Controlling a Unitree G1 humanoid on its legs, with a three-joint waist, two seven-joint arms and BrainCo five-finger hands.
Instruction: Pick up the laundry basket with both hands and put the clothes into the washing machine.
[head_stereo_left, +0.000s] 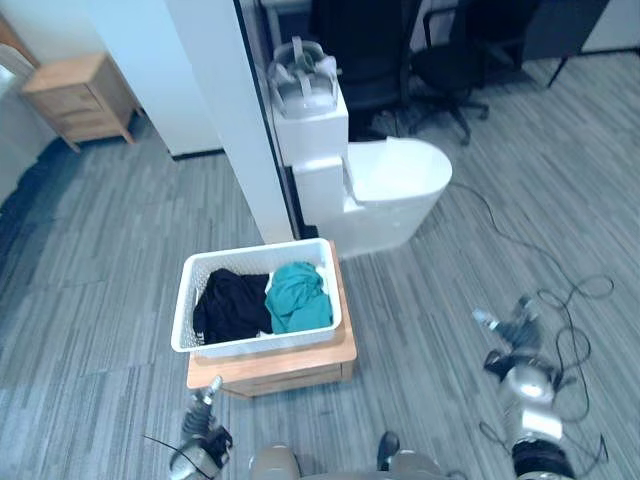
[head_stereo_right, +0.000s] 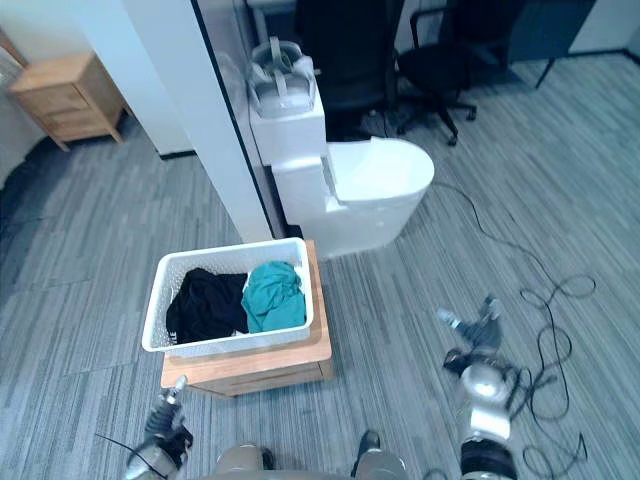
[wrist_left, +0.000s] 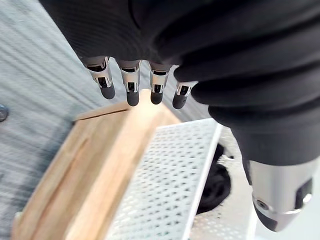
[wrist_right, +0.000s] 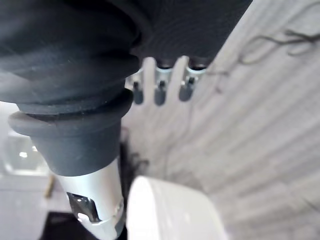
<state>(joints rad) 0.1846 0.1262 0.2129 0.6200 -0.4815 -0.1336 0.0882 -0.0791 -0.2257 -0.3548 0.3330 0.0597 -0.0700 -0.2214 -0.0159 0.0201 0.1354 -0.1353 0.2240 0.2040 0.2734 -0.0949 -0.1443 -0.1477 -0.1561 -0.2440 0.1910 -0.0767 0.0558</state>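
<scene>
A white perforated laundry basket (head_stereo_left: 255, 343) sits on a low wooden stand (head_stereo_left: 290, 368). It holds a black garment (head_stereo_left: 232, 305) on the left and a teal garment (head_stereo_left: 298, 297) on the right. My left hand (head_stereo_left: 207, 398) hovers low by the stand's front left corner, fingers (wrist_left: 131, 89) straight and empty, pointing over the stand's edge toward the basket wall (wrist_left: 170, 175). My right hand (head_stereo_left: 514, 328) hangs over bare floor well to the right of the basket, open and holding nothing. Behind the basket stands a white rounded toilet-shaped unit (head_stereo_left: 395, 185).
A headset (head_stereo_left: 303, 78) lies on top of the white unit's box. A white partition (head_stereo_left: 225, 110) rises just behind the basket. A wooden cabinet (head_stereo_left: 80, 92) stands at the back left, and black office chairs (head_stereo_left: 445, 55) at the back right.
</scene>
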